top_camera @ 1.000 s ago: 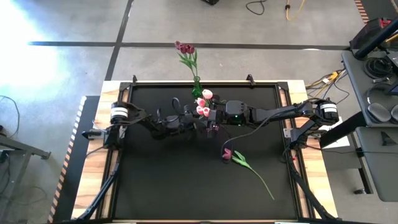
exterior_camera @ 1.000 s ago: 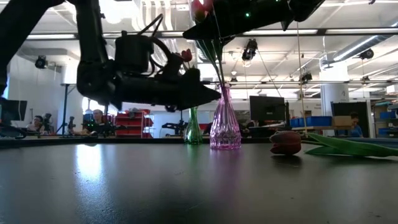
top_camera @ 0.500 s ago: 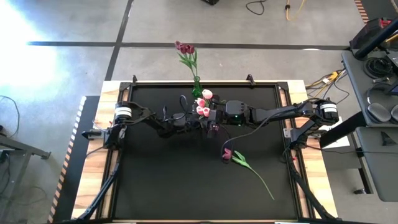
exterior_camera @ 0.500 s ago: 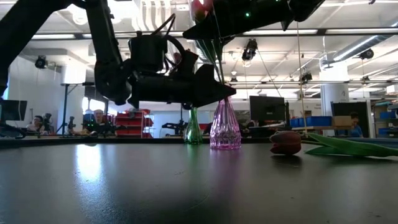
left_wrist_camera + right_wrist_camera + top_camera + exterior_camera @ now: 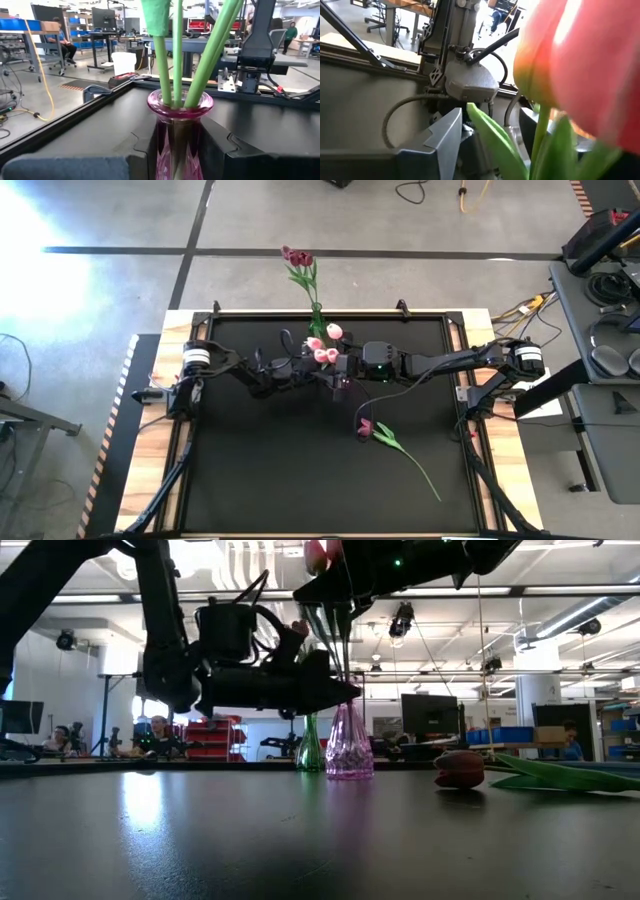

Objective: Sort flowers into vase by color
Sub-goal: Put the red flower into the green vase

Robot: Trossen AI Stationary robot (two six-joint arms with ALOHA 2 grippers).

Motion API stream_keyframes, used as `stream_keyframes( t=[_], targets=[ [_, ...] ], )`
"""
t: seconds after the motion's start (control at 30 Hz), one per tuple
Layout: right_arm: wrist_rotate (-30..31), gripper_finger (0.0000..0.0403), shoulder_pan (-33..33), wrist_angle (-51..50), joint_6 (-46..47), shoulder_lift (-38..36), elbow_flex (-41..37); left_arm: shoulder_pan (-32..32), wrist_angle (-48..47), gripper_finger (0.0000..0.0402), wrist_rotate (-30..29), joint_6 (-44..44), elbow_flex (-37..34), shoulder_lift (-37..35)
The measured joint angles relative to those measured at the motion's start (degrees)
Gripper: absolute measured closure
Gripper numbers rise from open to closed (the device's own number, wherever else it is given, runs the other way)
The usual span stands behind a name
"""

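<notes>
A pink glass vase (image 5: 343, 386) stands mid-table and holds several pale pink tulips (image 5: 322, 350) by their stems (image 5: 176, 55). My left gripper (image 5: 328, 377) is shut on this vase. My right gripper (image 5: 341, 366) is open up among the pink tulips, with a leaf (image 5: 495, 142) and a stem between its fingers; I cannot tell whether it touches them. A green vase (image 5: 316, 321) at the far edge holds dark red tulips (image 5: 297, 258). One dark red tulip (image 5: 366, 427) lies loose on the table, its stem (image 5: 412, 465) pointing toward the near right. My left gripper pinches the pink vase's narrow neck (image 5: 177, 127), just under the flared rim, between its two fingers (image 5: 142, 147). The fingers come in level from the table's left. The vase stays about upright with its base (image 5: 349, 772) down at the table.
The black table top has a raised frame (image 5: 455, 340). A cart with equipment (image 5: 605, 290) stands beyond the right edge. People and desks (image 5: 150, 735) show in the room behind the far edge. Bare table lies at the near left (image 5: 260, 470).
My left gripper has reached toward the table's right to the pink vase's neck and taken hold of it. It has then drawn back a little toward the left, and the vase with its pink tulips has shifted the same way.
</notes>
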Motion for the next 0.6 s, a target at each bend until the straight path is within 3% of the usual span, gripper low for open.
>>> stream_keyframes(
  t=[0.3,0.6],
  targets=[
    [0.0,0.0153,0.0,-0.2,-0.3,0.0,0.0,0.8,2.8,0.0324,-0.5,-0.6,-4.0,-1.5],
    [0.2,0.0144,0.0,1.9,-3.4,0.0,0.0,0.9,5.6,0.0324,-0.5,-0.7,-6.7,-1.9]
  ],
)
